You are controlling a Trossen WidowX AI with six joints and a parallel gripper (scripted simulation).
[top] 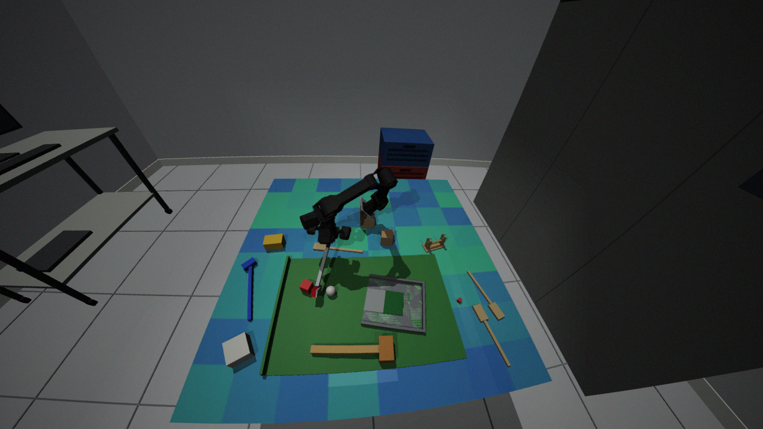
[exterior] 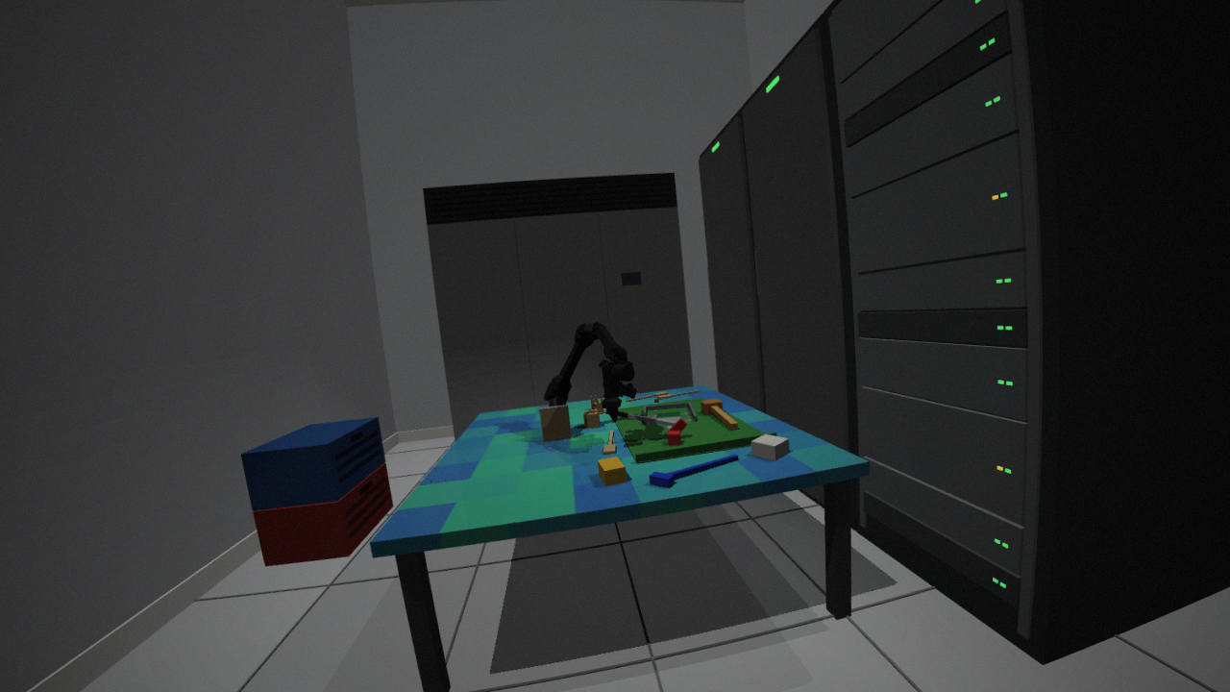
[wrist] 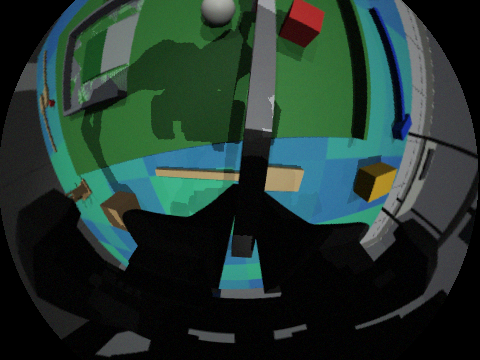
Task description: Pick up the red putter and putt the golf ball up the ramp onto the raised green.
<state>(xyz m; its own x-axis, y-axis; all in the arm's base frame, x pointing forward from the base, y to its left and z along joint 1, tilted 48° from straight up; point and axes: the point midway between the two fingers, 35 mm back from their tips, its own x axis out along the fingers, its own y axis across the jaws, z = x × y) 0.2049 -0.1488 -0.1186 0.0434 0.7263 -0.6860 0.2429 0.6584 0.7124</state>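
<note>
arm (top: 351, 193) stretched forward, claw (top: 325, 238) gripping red putter (top: 321, 269)

The room is dim throughout, with grey walls falling off to near black at the sides, and only the checkered bench (exterior: 481, 516), the green mat (top: 346, 341) and the pale floor tiles read as moderately lit. Light comes from above: the arm (top: 346, 198) throws a hard-edged, blocky shadow onto the mat in the top and wrist views, and the bench casts a pale rectangular shadow on the floor tiles in the exterior view. The wrist view is a strong fisheye inside a black circular border, with straight edges bowed toward the rim, the tool's (wrist: 248, 259) underside nearly black, and coarse, soft detail; no glare shows in any view.
</note>
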